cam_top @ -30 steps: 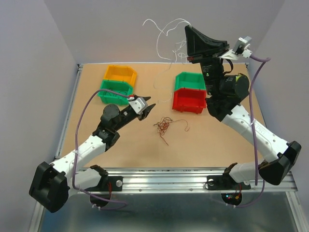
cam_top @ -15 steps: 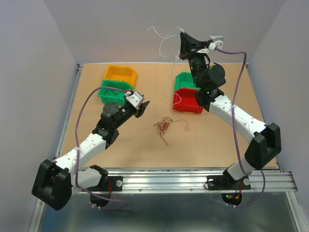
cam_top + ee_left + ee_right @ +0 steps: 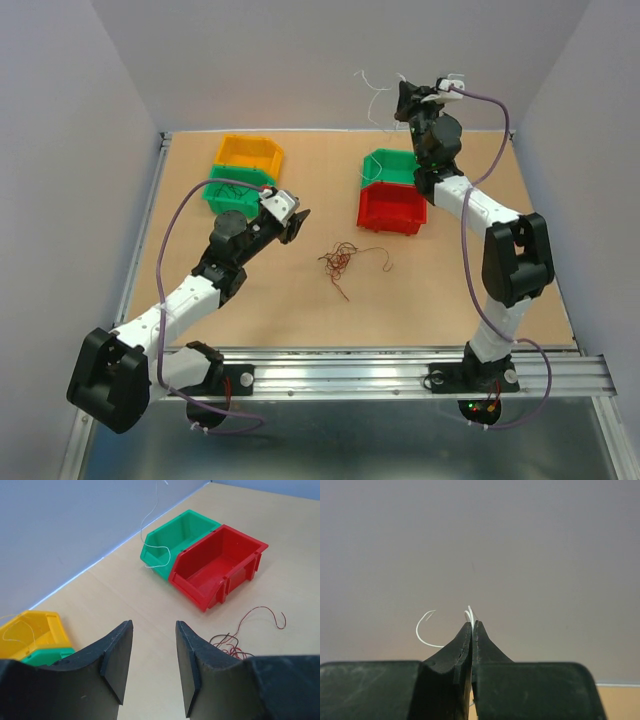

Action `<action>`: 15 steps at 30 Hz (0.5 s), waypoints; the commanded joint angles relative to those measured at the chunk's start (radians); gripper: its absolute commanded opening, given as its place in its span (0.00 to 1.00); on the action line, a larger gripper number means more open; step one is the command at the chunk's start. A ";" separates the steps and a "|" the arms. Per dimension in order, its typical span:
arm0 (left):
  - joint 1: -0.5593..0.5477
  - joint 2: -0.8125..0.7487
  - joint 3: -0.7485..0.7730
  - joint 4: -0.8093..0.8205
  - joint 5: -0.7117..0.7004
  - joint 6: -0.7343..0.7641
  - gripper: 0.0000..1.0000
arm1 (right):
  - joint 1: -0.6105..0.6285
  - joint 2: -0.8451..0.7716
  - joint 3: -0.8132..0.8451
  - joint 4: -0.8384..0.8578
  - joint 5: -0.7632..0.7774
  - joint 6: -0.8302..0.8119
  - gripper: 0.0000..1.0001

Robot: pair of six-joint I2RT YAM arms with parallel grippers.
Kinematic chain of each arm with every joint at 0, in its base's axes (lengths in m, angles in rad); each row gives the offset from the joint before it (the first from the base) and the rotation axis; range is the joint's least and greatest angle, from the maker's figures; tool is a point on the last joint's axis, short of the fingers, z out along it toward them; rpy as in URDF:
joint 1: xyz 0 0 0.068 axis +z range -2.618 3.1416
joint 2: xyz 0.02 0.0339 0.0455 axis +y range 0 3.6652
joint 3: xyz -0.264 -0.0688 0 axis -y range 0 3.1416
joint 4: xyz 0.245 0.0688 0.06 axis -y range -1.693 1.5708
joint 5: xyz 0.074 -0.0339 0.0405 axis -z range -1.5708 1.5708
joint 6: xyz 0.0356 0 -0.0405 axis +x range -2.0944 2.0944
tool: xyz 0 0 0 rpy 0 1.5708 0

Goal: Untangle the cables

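Though bunched, cables (image 3: 339, 262) with tail rightward

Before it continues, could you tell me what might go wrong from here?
The right gripper pinches the thin white wire only at its tips, so it may slip out. That wire seems to trail down to the green plastic bin and could snag its rim. The open left gripper holds nothing, leaving the reddish-brown wire tangle unanchored.
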 commanded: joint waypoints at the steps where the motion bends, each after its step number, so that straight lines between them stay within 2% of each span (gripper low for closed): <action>1: 0.008 0.002 0.031 0.040 0.014 0.003 0.51 | -0.039 0.012 0.042 0.068 -0.018 0.060 0.01; 9: 0.008 -0.001 0.031 0.038 0.016 0.003 0.51 | -0.092 -0.009 -0.082 0.153 0.028 0.110 0.00; 15: 0.010 -0.012 0.028 0.040 0.014 0.005 0.51 | -0.117 -0.101 -0.178 0.177 0.065 0.115 0.01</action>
